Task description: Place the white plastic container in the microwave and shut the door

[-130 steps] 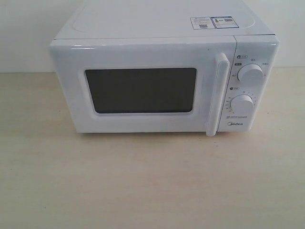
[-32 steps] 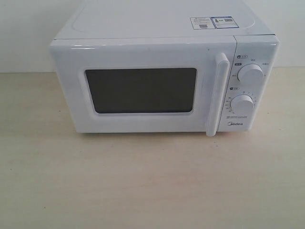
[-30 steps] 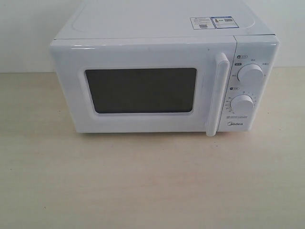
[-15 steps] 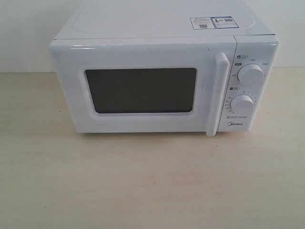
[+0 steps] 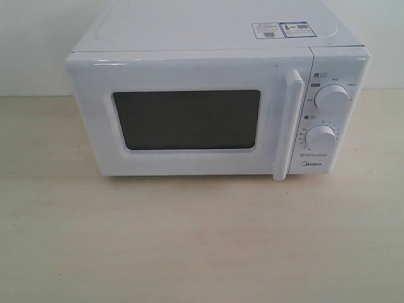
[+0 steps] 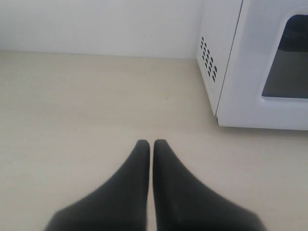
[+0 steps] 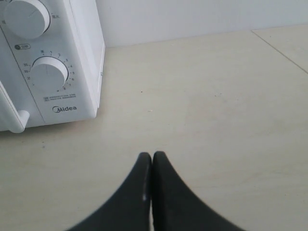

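Observation:
The white Midea microwave (image 5: 214,101) stands at the back of the pale wooden table. Its door (image 5: 189,117), with the dark mesh window and the long vertical bar handle (image 5: 285,126), is shut. The white plastic container is out of view in every frame. My left gripper (image 6: 151,143) is shut and empty, low over the table beside the microwave's vented side wall (image 6: 211,62). My right gripper (image 7: 152,155) is also shut and empty, over the table in front of the microwave's two dials (image 7: 48,74). Neither gripper shows in the exterior view.
The pale wooden table (image 5: 202,240) stretches in front of the microwave. A white wall (image 6: 96,24) runs behind it. Stickers (image 5: 279,29) lie on the microwave's top. A seam (image 7: 279,48) crosses the table at the far right.

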You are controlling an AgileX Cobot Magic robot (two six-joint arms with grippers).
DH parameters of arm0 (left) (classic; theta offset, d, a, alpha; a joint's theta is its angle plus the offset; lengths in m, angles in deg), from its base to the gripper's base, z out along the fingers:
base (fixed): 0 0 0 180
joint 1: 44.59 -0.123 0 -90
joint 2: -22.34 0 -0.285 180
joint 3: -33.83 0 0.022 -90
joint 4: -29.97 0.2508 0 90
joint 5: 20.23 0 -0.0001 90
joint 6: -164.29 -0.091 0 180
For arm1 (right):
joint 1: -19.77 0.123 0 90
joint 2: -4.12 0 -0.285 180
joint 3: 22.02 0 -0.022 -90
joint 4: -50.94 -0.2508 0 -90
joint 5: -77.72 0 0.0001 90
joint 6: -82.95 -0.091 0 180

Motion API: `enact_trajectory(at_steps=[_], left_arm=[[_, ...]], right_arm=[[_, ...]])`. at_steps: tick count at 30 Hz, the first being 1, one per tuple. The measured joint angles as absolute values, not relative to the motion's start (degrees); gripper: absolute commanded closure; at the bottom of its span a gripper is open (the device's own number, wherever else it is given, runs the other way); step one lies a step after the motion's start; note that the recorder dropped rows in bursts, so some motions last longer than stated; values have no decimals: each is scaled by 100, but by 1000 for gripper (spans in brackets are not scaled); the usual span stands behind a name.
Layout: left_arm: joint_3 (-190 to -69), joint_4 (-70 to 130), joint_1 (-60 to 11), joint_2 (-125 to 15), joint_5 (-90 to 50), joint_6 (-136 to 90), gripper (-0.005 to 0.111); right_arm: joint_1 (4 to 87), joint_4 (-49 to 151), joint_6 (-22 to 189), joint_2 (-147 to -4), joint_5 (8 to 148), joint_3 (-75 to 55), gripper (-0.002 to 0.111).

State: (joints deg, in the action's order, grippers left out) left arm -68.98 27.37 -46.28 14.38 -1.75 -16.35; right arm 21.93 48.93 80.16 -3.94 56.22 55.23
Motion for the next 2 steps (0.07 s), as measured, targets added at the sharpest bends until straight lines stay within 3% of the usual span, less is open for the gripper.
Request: enact_trajectory(at_steps=[2], left_arm=[[-6898,2737,-4628,1438,-175,-1635,102]], right_arm=[[2193,4893,8016,-394,5622,5523,108]])
